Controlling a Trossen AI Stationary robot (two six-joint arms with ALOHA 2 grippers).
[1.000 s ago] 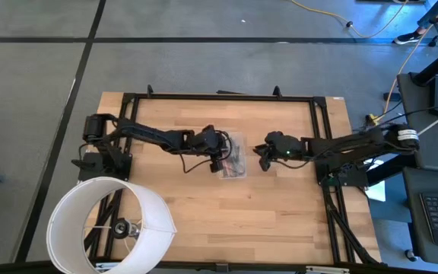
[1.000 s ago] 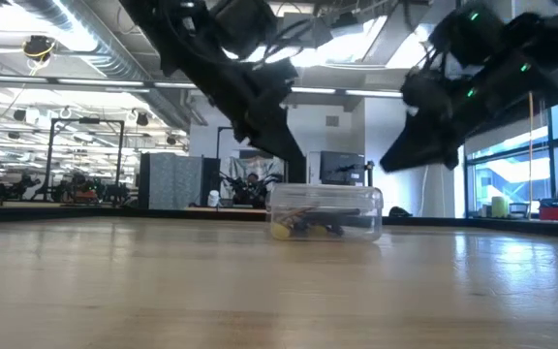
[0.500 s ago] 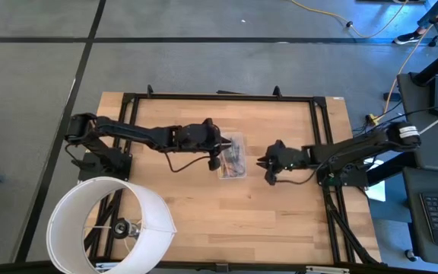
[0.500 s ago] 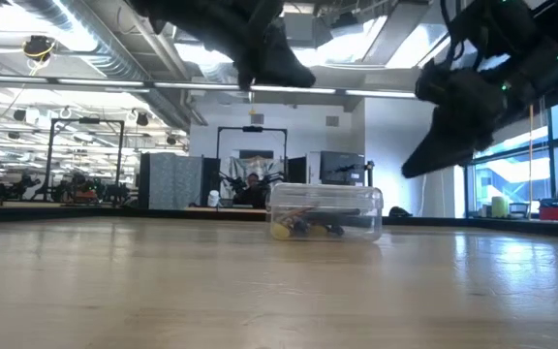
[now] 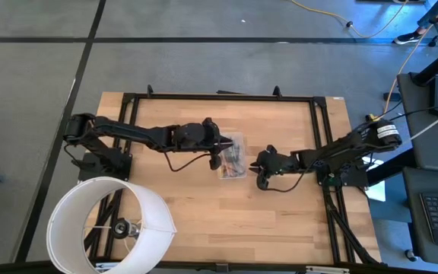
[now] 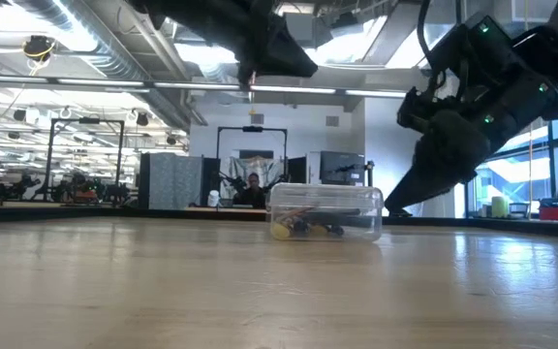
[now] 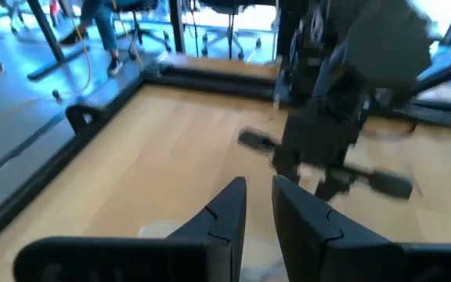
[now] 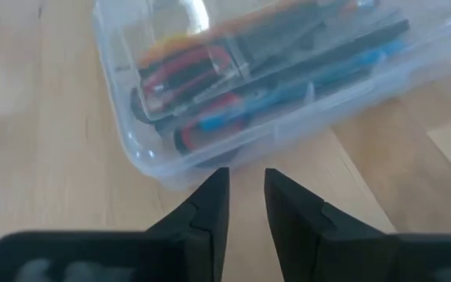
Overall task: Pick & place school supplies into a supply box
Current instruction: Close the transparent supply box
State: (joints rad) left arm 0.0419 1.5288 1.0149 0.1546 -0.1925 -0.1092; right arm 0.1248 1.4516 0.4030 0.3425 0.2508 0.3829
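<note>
- No text, label, brand, number or sign can be read in any view.

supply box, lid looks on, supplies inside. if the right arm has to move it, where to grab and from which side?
Grip the supply box across its narrow width near the middle, coming from straight above. It lies flat on the table with long, straight clear walls, and its length looks too wide for the fingers. The right gripper hangs beside the long side nearest it; the left gripper crowds the other long side.
</note>
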